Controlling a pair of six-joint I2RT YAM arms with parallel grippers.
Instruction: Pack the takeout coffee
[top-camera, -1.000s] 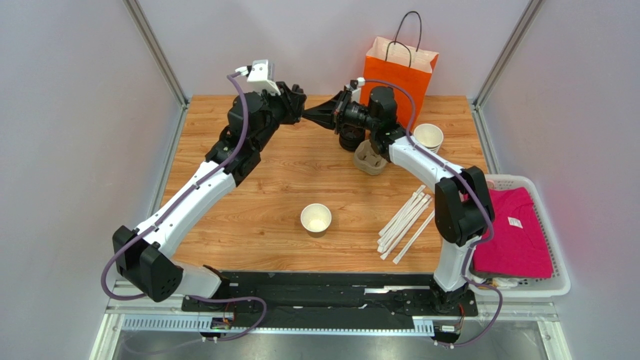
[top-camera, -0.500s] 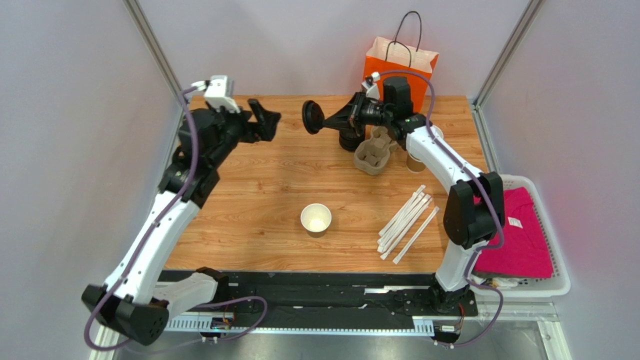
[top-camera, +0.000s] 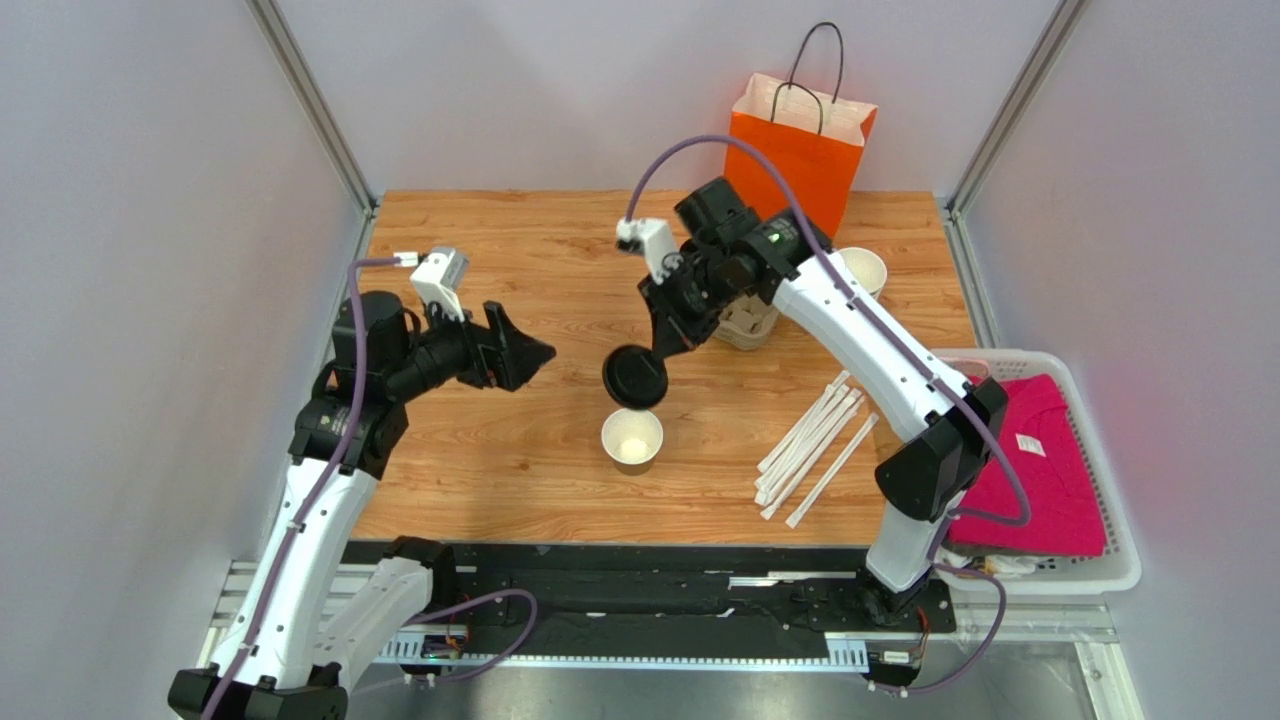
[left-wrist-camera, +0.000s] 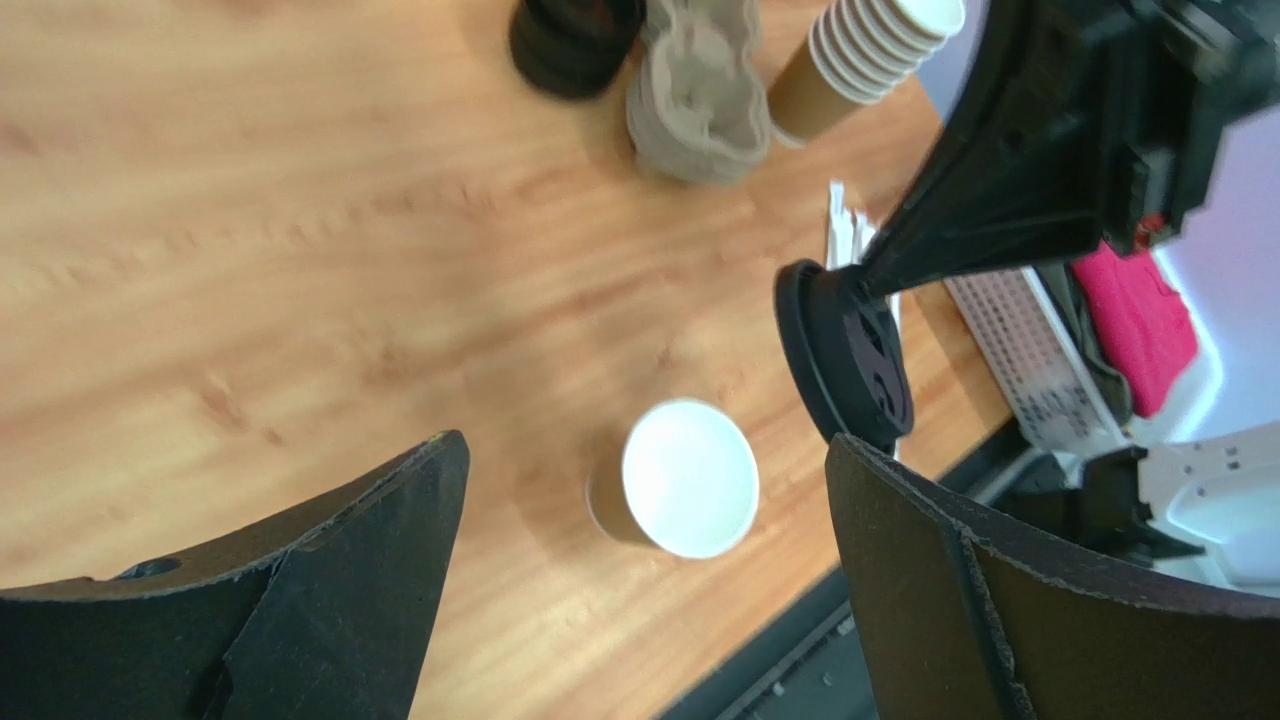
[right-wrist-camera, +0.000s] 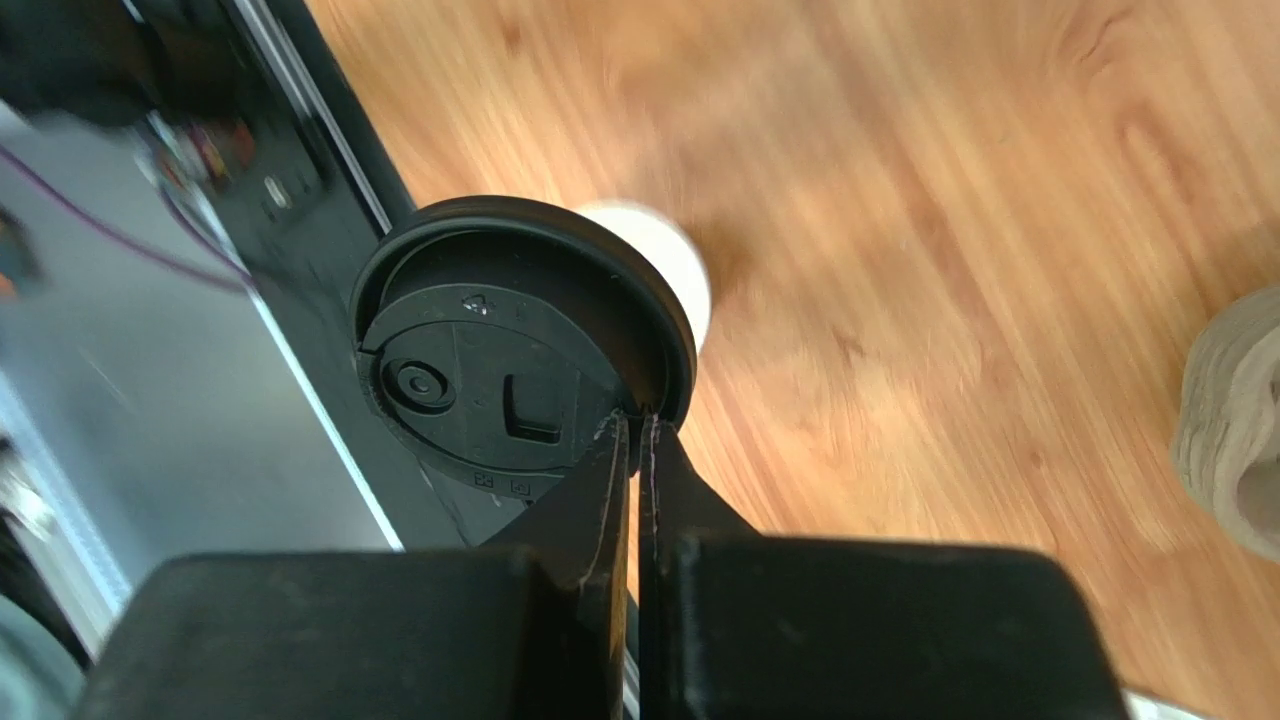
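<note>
Your right gripper (right-wrist-camera: 631, 428) is pinched shut on the rim of the lid (right-wrist-camera: 511, 353), tilted just above the open cup (top-camera: 631, 438) at mid-table, your left gripper (top-camera: 519, 348) gapes empty alongside, so I judge capping and loading into the bag (top-camera: 800, 132) not yet done.

Tan cup (top-camera: 633, 438) upright on table (top-camera: 496, 450), lidless, black lid (top-camera: 634, 377) tilted just above

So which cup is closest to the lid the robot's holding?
The lone open cup mid-table, right beside the held lid. The other cups sit stacked far back by the orange bag.
</note>
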